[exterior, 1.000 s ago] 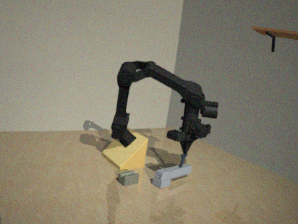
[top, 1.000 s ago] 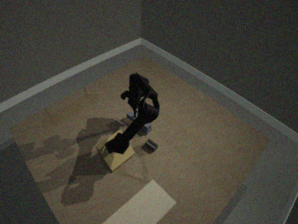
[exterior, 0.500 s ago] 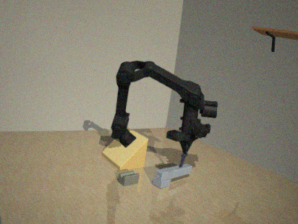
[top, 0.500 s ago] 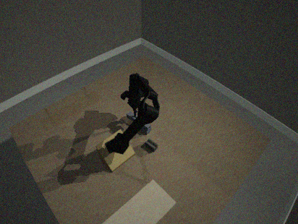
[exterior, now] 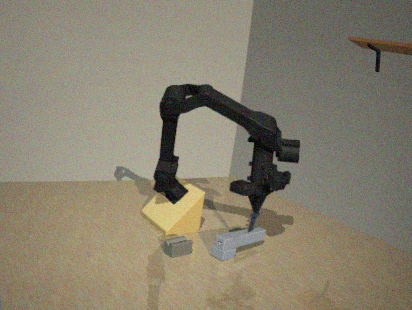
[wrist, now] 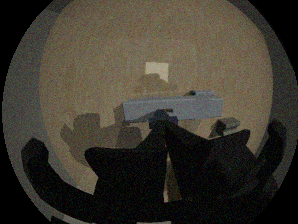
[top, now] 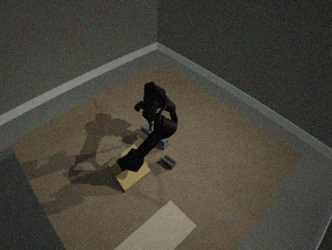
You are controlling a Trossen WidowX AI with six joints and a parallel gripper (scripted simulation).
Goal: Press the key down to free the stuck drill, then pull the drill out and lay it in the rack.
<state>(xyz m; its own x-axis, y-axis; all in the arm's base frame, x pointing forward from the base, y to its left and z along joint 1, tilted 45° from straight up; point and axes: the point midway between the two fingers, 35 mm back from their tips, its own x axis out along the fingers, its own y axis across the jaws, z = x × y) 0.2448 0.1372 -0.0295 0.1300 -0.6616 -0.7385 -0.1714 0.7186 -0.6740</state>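
My gripper points down, its fingers together with no gap at the tips. Directly under the tips is the dark blue key, standing slightly tilted on the blue-grey housing. The tips meet the key's top; the fingers cover part of it in the wrist view. The long housing lies level, with a thicker block at one end. I cannot make out the drill clearly. The small grey-green grooved rack stands beside the housing's thicker end.
The yellow wedge stands behind the rack in the exterior view, under the arm's base end. A pale flat panel lies in the foreground of the top view. An orange-brown shelf is high on the right wall.
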